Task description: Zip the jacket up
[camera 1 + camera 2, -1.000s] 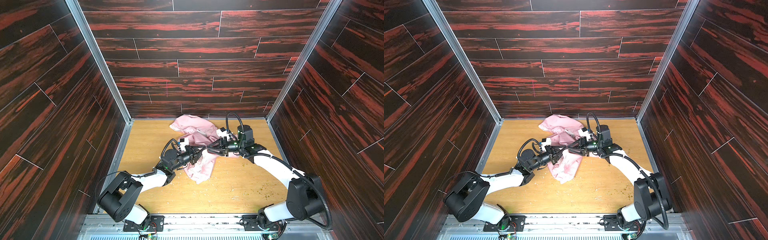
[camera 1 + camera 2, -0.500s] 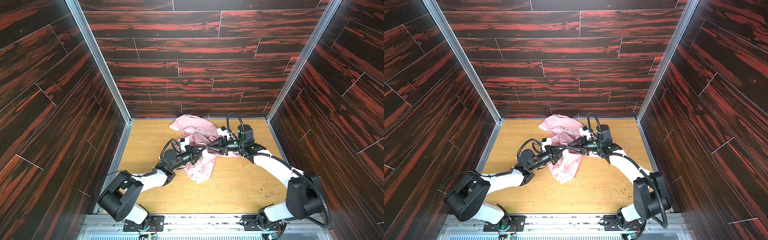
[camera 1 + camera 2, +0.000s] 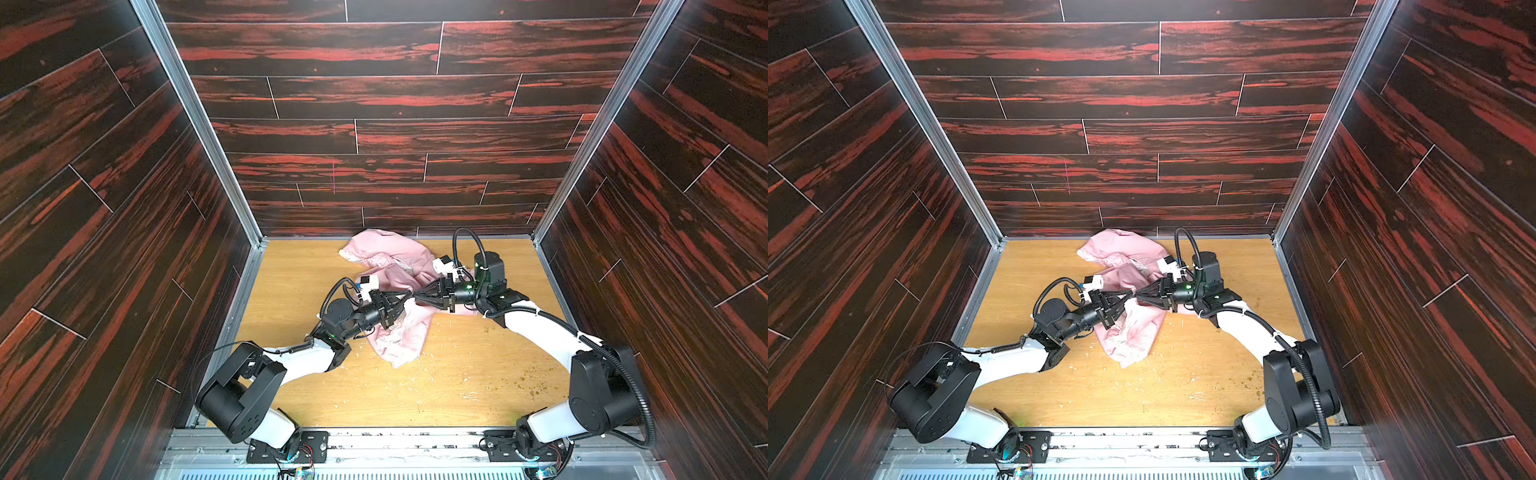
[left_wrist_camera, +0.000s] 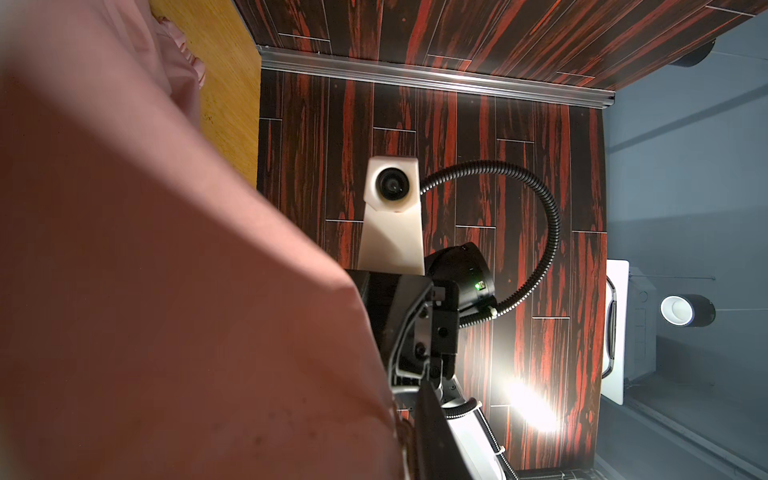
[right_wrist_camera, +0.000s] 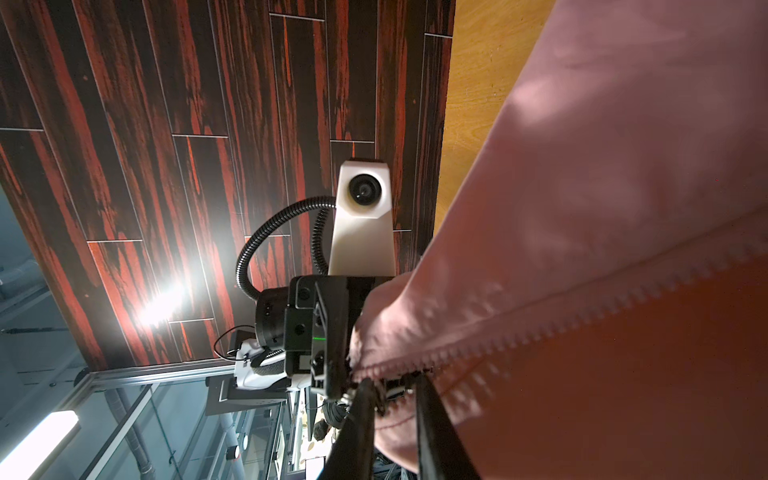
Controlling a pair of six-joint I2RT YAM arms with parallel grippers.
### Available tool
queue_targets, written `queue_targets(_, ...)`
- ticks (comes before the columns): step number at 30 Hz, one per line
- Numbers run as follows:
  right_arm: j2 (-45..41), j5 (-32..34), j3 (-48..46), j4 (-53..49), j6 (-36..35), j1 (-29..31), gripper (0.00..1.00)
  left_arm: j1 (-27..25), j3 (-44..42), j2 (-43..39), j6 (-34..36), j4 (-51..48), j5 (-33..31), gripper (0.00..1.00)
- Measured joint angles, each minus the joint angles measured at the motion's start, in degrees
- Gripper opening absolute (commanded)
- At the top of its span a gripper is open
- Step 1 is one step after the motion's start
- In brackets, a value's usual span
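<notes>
The light-pink jacket (image 3: 395,257) (image 3: 1125,253) lies crumpled on the wooden table, from its back edge to the middle. In both top views the two grippers meet tip to tip above its middle. My left gripper (image 3: 405,298) (image 3: 1126,300) is shut on a fold of the jacket. Pink fabric (image 4: 166,291) fills most of the left wrist view and hides one finger (image 4: 432,432). My right gripper (image 3: 417,296) (image 3: 1136,296) (image 5: 395,411) is closing on the jacket's edge. The zipper teeth (image 5: 582,316) run from that edge across the fabric (image 5: 602,166).
Dark red-streaked wood panels wall in the table (image 3: 457,374) on the left, back and right. Small crumbs (image 3: 532,386) are scattered over the front right of the table. A metal rail (image 3: 395,449) carrying both arm bases runs along the front edge.
My right gripper's jaws have narrowed onto the jacket's edge. Both arms have hardly moved, and the left gripper has kept its hold.
</notes>
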Motion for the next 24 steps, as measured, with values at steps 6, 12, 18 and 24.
queue_targets(6, 0.09, -0.7, -0.15, 2.4, 1.33, 0.0, 0.18, 0.0, 0.02, 0.57, -0.24, 0.35, 0.0, 0.0)
queue_targets(12, 0.09, -1.22, -0.15, 2.75, 1.68, 0.0, 0.13, -0.04, 0.02, 0.81, -0.39, 0.63, 0.0, 0.0)
queue_targets(18, 0.09, -1.81, -0.15, 2.75, 1.68, 0.0, 0.13, -0.13, 0.46, 1.6, -0.44, 0.94, 0.04, 0.0)
queue_targets(24, 0.13, -2.16, -0.09, 2.69, 1.44, -0.02, 0.13, -0.35, 0.66, 1.84, -0.63, 1.05, 0.02, 0.0)
